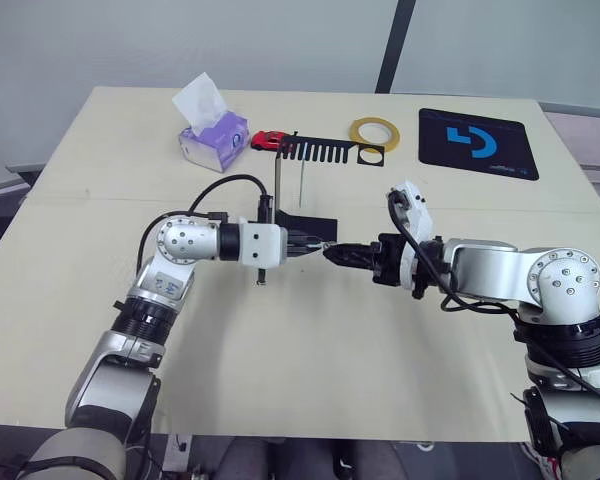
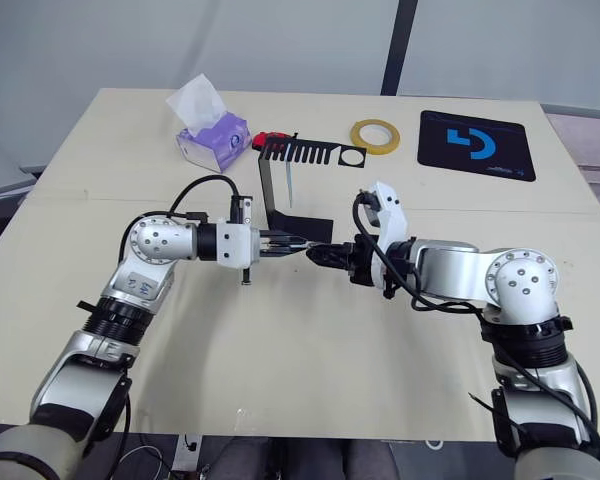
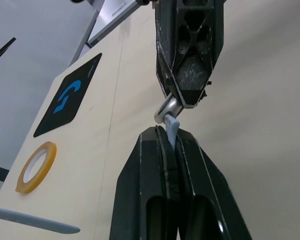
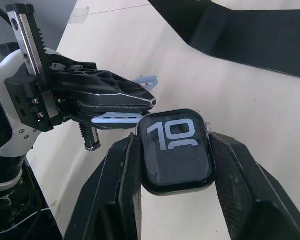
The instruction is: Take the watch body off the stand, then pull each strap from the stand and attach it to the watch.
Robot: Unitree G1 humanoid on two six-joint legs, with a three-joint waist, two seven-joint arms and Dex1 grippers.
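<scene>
My right gripper [image 4: 176,167] is shut on the watch body [image 4: 176,150], whose black screen shows white digits. My left gripper [image 3: 171,137] is shut on a pale blue-grey strap [image 3: 171,127]. The strap's tip touches the watch's grey rim [image 3: 167,107]. Both grippers meet tip to tip above the table, just in front of the stand's flat foot [image 1: 305,222]. Behind them rises the black stand [image 2: 265,185] with its comb-toothed top bar [image 1: 320,150]. Another slim pale strap [image 2: 292,182] hangs from that bar.
A purple tissue box [image 1: 213,140] and a small red object [image 1: 268,139] sit at the back left of the stand. A yellow tape ring [image 1: 375,132] and a black mat [image 1: 475,142] with a blue logo lie at the back right.
</scene>
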